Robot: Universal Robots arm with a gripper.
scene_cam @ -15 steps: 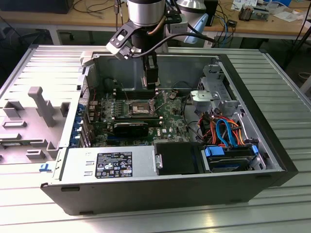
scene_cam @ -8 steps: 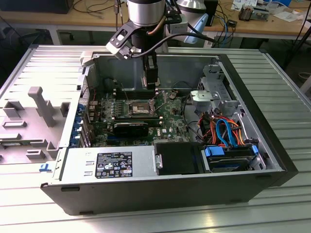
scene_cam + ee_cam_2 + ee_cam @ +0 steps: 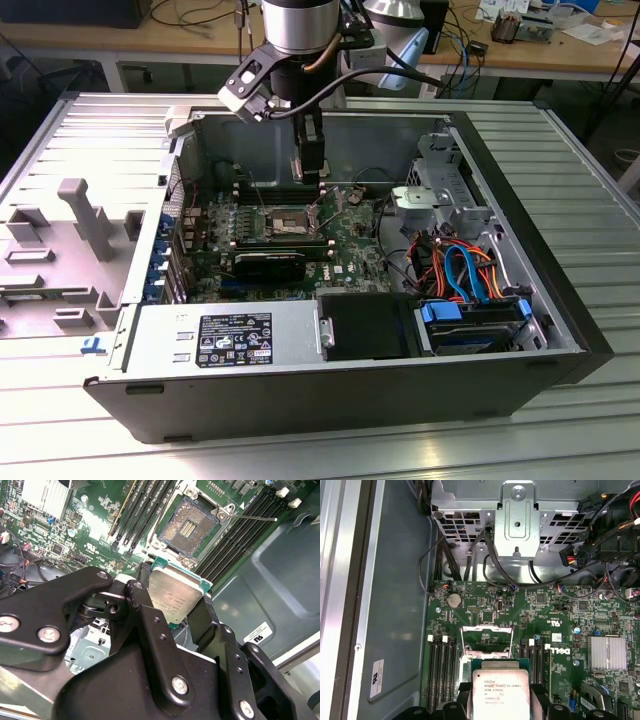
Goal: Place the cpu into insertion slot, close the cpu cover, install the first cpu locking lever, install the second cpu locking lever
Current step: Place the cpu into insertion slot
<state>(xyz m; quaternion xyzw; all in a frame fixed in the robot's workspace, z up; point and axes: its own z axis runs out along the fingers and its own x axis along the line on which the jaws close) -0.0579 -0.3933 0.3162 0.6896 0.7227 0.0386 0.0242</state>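
My gripper is shut on the cpu, a pale silvery square chip with a green edge, clamped by two opposite sides between black fingers. In the first wrist view the cpu hangs in the gripper just short of the raised cpu cover. The insertion slot lies open below on the green board, its dark contact field bare. A thin locking lever sticks out beside it. In the exterior view the gripper hovers above the insertion slot, apart from it.
Long black memory slots flank the socket on both sides. A metal drive cage with cables stands at the exterior view's right. The power supply runs along the case front. A finned heatsink sits on the board.
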